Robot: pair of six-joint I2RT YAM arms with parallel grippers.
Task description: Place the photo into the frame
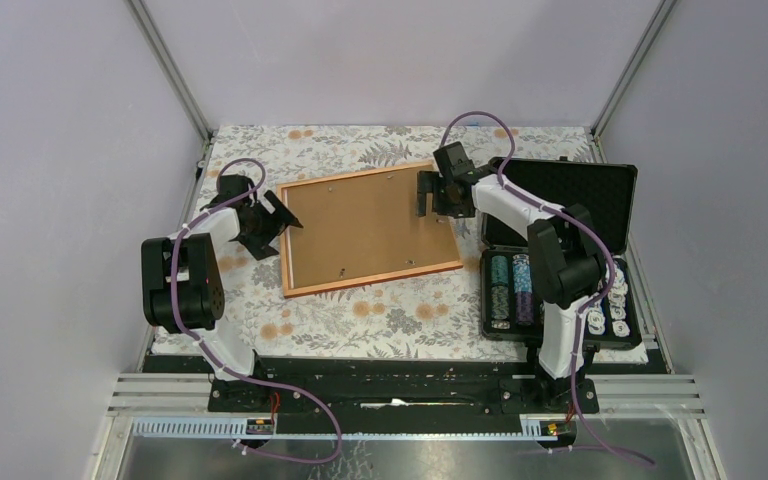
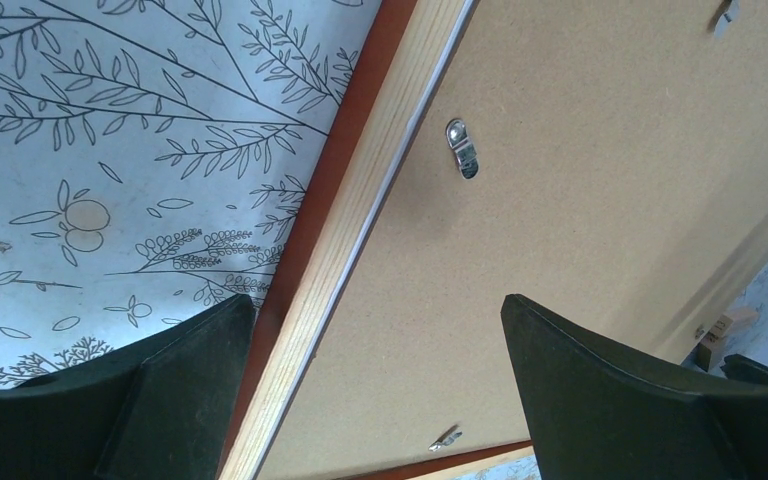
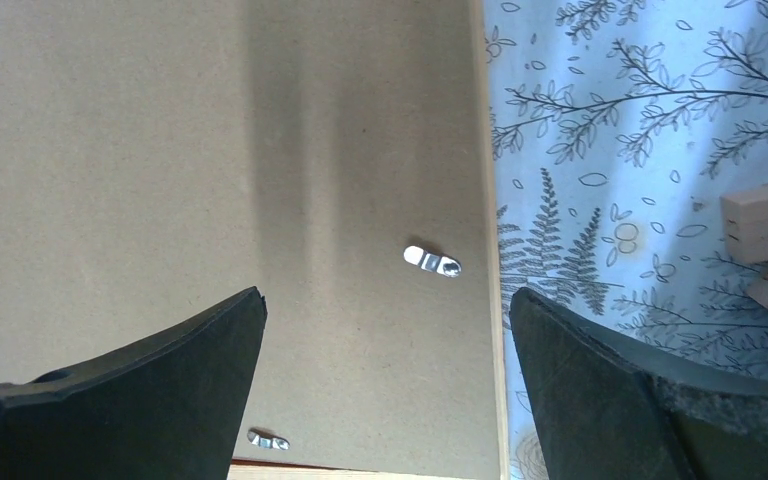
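- My left pincer (image 1: pixel 272 220) and right pincer (image 1: pixel 428 195) stand spread and empty over opposite edges of the frame (image 1: pixel 373 278)
- The frame lies back up between them, backing board (image 1: pixel 360 225) in; photo not in sight
- I should swing the tabs (image 2: pixel 461 148) aside gently before lifting the board

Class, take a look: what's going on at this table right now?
Two robot arms are working on a wooden frame lying face down on the flowered cloth, with its brown backing board in place. The open left gripper straddles the frame's left edge and the open right gripper its right edge; neither holds anything. No photo is visible.
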